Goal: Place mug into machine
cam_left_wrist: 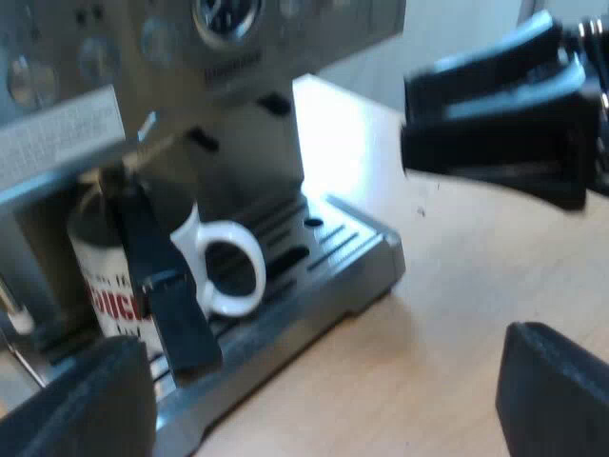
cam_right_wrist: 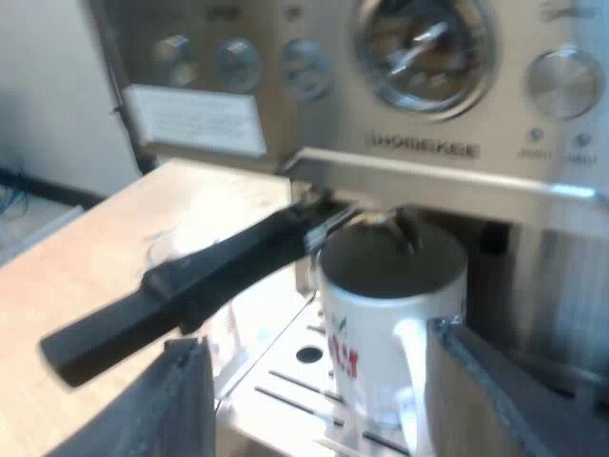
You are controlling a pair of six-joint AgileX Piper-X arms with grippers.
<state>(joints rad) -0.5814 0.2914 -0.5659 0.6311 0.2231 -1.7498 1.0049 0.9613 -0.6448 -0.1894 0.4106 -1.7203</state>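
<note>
Wooden tabletop (cam_left_wrist: 457, 286) bears an espresso machine (cam_right_wrist: 428, 143); a white mug (cam_right_wrist: 381, 324) stands on its drip tray (cam_left_wrist: 333, 257) beneath the locked-in holder's dark handle (cam_right_wrist: 190, 286). Both the left gripper (cam_left_wrist: 324, 409) and right gripper (cam_right_wrist: 319, 362) gape, holding nothing.

Non-task stuff from my end: the metal holder (cam_right_wrist: 366, 224) sits raised above the desk (cam_right_wrist: 86, 257), with its dark handle (cam_right_wrist: 181, 290) sticking out clear of the wood. From the right wrist view the handle reads black end to end. The desk is light wood, with a thin dark squiggle (cam_right_wrist: 157, 243) on it near the handle and a tiny dark speck (cam_left_wrist: 422, 211) further out. There's a pale wall (cam_right_wrist: 48, 86) past the desk's edge, and something blue (cam_right_wrist: 11, 200) low beside it, can't tell what.
</note>
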